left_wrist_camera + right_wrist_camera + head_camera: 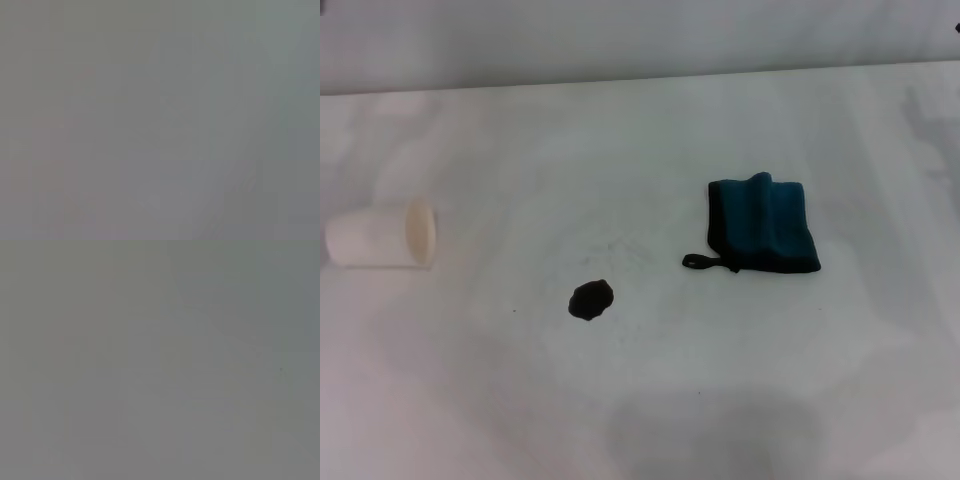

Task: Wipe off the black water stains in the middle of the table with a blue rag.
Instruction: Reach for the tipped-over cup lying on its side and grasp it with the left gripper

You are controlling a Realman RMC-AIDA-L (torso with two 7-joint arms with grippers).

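Observation:
The black water stain (590,299) is a small irregular blob near the middle of the white table (650,400), with a tiny speck to its left. The blue rag (763,224) lies folded flat to the right of the stain and a little farther back, its black loop tag (700,262) pointing toward the stain. Neither gripper shows in the head view. Both wrist views show only a plain grey surface, with no fingers and no objects.
A white paper cup (380,236) lies on its side at the left of the table, its mouth facing right. The table's far edge runs along the top, against a pale wall.

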